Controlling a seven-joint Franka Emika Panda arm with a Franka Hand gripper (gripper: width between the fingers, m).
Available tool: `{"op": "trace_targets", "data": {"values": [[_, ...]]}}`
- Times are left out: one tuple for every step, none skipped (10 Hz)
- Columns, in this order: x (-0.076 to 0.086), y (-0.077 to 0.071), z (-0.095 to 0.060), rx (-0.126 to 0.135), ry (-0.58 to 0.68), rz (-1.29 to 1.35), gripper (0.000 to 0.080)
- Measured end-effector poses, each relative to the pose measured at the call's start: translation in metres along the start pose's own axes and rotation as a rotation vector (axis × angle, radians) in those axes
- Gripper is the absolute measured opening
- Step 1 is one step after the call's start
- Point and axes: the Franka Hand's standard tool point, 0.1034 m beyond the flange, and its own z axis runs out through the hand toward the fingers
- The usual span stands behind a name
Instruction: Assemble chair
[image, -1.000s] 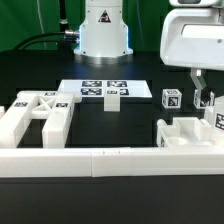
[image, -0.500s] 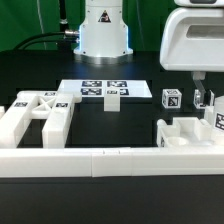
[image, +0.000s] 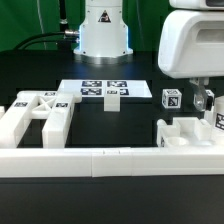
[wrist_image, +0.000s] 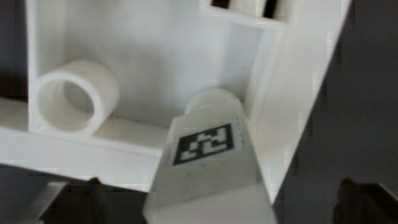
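Note:
The chair is in loose white tagged pieces. An X-braced frame (image: 40, 112) lies at the exterior view's left, and a short post (image: 171, 99) stands right of centre. A cluster of slabs (image: 186, 132) sits at the right. My gripper (image: 204, 102) hangs just above that cluster, open. In the wrist view a tapered white piece with a tag (wrist_image: 214, 150) stands between the dark fingertips (wrist_image: 80, 200) of the gripper (wrist_image: 222, 205), with gaps on both sides. Beside it lies a slab with a round ring (wrist_image: 68, 100).
The marker board (image: 101, 90) lies flat at the middle back. A long low white border wall (image: 100, 160) runs along the front. The robot's base (image: 103, 28) stands behind the board.
The gripper housing has turned in place. The jaws remain open and the pieces have not moved.

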Motion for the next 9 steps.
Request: {"op": "trace_targets", "data": {"values": [[-0.0001,0.0001,0.0,0.0,0.0,-0.028,0.0649],[-0.0001,0.0001,0.0,0.0,0.0,-0.026,0.0551],[-0.0001,0.0003,0.0001,0.0,0.0,-0.024,0.0416],[-0.0001,0.0002,0.0,0.001,0.0,-0.006,0.0416],[-0.0001,0.0003,0.0,0.001,0.0,-0.006,0.0285],[-0.0001,0.0002,0.0,0.001,0.0,0.001,0.0285],[0.0,-0.0001,0.0001,0.004,0.0,0.097,0.0285],[0.0001,-0.0001,0.0001,0.005,0.002,0.195,0.0285],[0.0003,-0.0003,0.0001,0.006,0.004,0.267,0.0285]]}}
